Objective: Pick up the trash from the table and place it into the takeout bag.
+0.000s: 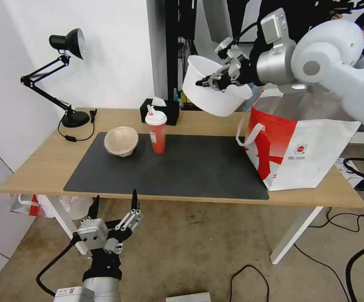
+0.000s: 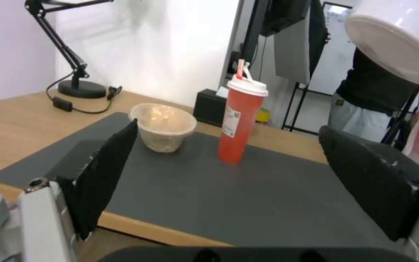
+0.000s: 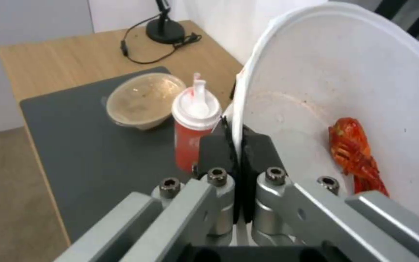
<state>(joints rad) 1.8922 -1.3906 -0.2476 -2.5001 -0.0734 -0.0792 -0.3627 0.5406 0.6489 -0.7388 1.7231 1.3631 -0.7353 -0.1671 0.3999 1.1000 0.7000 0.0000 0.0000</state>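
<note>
My right gripper (image 1: 205,82) is shut on the rim of the wide white bowl (image 1: 213,88), holding it tilted in the air beside and above the takeout bag (image 1: 299,147). Red food scraps (image 3: 355,153) cling inside the white bowl (image 3: 345,98), whose rim sits pinched in my right gripper (image 3: 232,136). On the dark mat (image 1: 169,167) stand the red cup (image 1: 157,130) with lid and straw and, to its left, the beige paper bowl (image 1: 121,141). My left gripper (image 1: 115,201) hangs open in front of the table's front edge, facing the beige bowl (image 2: 165,125) and red cup (image 2: 238,122).
A black desk lamp (image 1: 66,79) stands at the table's (image 1: 35,163) back left with its cord trailing. A black tissue box (image 1: 161,110) sits behind the cup. Cables lie on the floor at right. A person stands behind the table at far right.
</note>
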